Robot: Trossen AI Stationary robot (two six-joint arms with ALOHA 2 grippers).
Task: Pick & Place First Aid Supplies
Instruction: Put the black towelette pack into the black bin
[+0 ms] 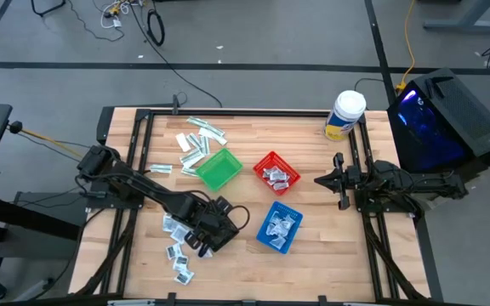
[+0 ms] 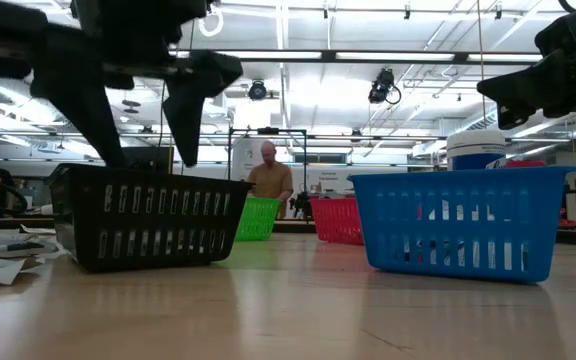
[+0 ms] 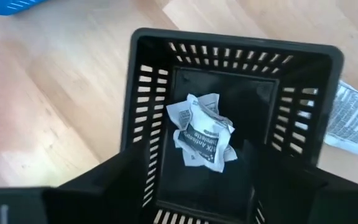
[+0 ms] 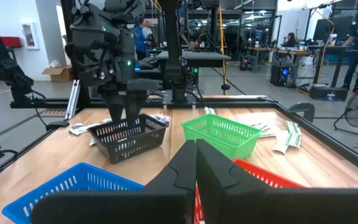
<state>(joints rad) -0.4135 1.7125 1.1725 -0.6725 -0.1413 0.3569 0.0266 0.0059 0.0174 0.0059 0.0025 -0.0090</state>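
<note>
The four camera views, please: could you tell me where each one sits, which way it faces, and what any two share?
High view: overhead, looking straight down; both arms, left gripper above the black slotted plastic basket.
Low view: table height, looking level across; left gripper open above that basket.
Left wrist view: looking down into the basket, onto a crumpled white packet.
Right wrist view: looking across the table past the shut right gripper.
Shared: all show the black basket.

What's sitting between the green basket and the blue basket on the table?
The red basket, with a few white packets in it, sits between the green basket and the blue basket. The high view shows it best.
</note>
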